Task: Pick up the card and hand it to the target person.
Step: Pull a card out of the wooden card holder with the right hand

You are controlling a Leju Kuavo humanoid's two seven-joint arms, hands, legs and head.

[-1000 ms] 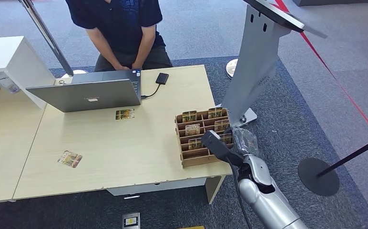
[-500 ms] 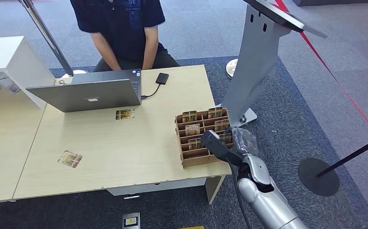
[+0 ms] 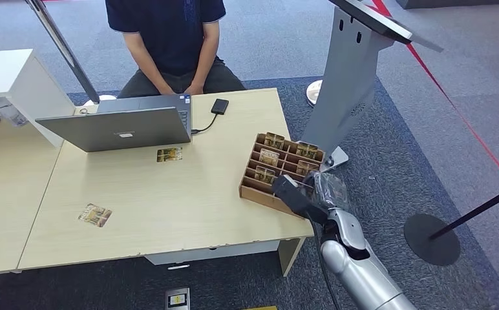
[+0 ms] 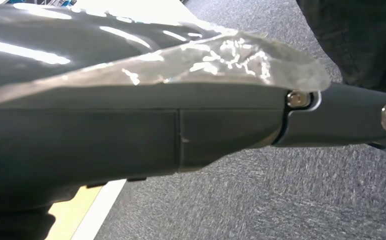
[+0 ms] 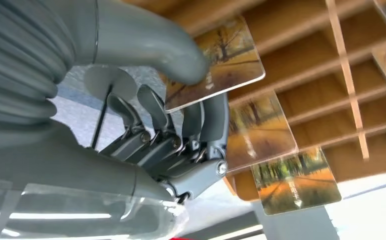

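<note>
In the right wrist view my right hand (image 5: 171,130) pinches an autumn-picture card (image 5: 216,65) between the thumb (image 5: 181,60) and the dark fingers, right against the wooden card rack (image 5: 306,30). Two more cards (image 5: 261,130) stand in the slots beside it. In the head view the right hand (image 3: 298,197) is at the near right corner of the rack (image 3: 260,188), which lies askew on the table (image 3: 169,206). The seated person (image 3: 169,39) is behind the laptop. The left wrist view has my left hand (image 4: 341,120) over carpet, its fingers unclear.
An open laptop (image 3: 121,126) and a black device (image 3: 220,106) sit at the table's far side. Two loose cards (image 3: 169,154) (image 3: 95,214) lie on the tabletop. A grey kiosk stand (image 3: 350,77) rises right of the table, with a barrier post base (image 3: 432,239) and red tape beyond.
The card rack has turned on the table, its far end swinging right. My right hand stays at the rack's near right corner. The person has shifted slightly to the right.
</note>
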